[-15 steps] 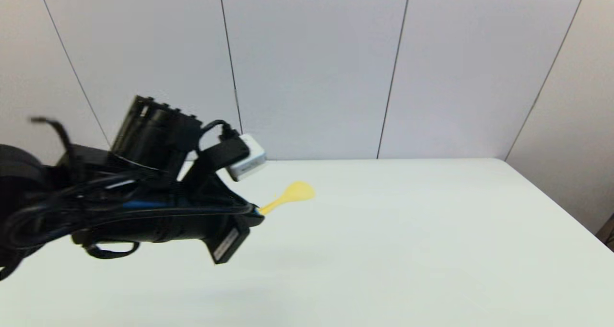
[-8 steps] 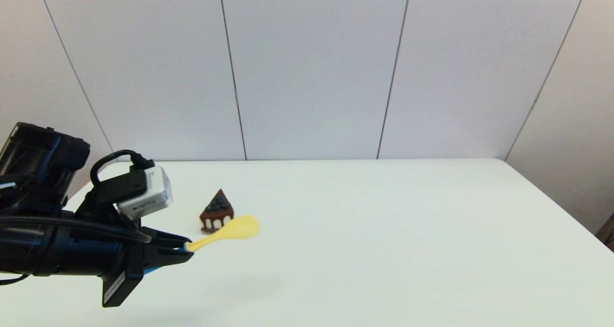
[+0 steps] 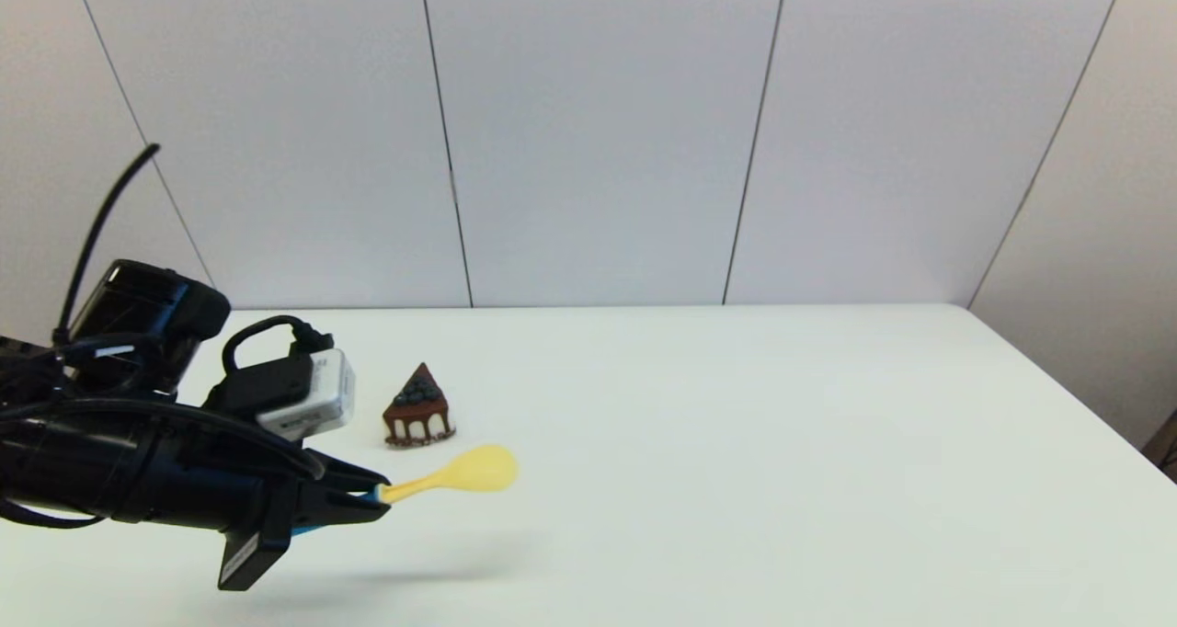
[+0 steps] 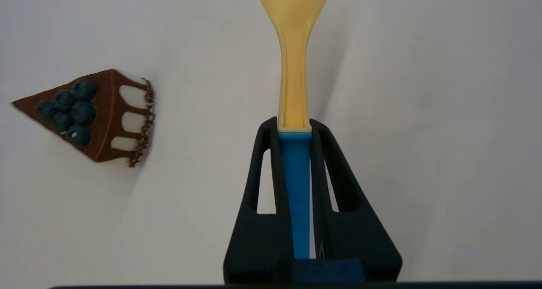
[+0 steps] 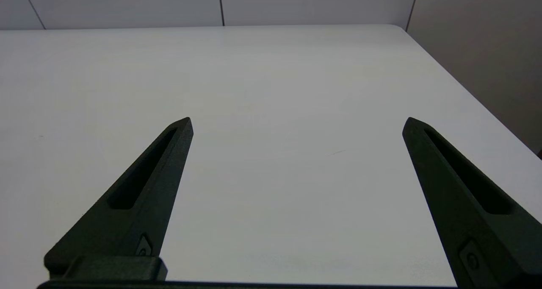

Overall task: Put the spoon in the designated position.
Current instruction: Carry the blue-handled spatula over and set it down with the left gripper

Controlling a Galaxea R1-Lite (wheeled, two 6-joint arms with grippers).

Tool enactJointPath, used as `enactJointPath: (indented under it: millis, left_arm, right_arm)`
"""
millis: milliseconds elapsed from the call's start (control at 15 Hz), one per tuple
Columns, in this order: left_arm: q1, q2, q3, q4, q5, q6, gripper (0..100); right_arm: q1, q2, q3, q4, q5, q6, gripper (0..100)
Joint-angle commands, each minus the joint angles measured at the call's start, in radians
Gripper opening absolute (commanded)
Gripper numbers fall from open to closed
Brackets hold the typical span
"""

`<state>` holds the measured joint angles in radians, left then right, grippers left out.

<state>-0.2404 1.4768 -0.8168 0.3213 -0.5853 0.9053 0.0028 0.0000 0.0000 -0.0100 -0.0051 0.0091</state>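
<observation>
My left gripper point(image 3: 372, 500) is shut on the blue handle of the spoon point(image 3: 464, 474), low over the white table at the front left. The pale yellow bowl sticks out to the right, in front of a chocolate cake slice point(image 3: 418, 409). In the left wrist view the spoon point(image 4: 294, 90) runs straight out from between the two black fingers point(image 4: 271, 153) of the gripper point(image 4: 295, 126), and the cake slice point(image 4: 95, 117) lies off to one side, apart from it. My right gripper point(image 5: 296, 126) is open over bare table, out of the head view. The designated position has no mark that I can see.
The white table point(image 3: 782, 443) stretches to the right and back to a grey panelled wall point(image 3: 598, 131). Its right edge point(image 3: 1067, 388) falls away at the far right. A shadow of my left arm lies on the table under the gripper.
My left arm has swung left and toward the front with the spoon, uncovering the cake slice, then shifted a little right and down. The spoon stays gripped.
</observation>
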Motion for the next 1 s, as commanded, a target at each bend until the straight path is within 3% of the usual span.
enactJointPath:
  millis: [67,1000]
  left_arm:
    - [0.044,0.145,-0.007,0.004,-0.022,0.113,0]
    - [0.061,0.318,-0.162,0.001,-0.024,0.113,0]
  right_arm:
    - [0.0,0.002,0.002,-0.001,0.001,0.0,100]
    - [0.0,0.002,0.002,-0.001,0.001,0.0,100]
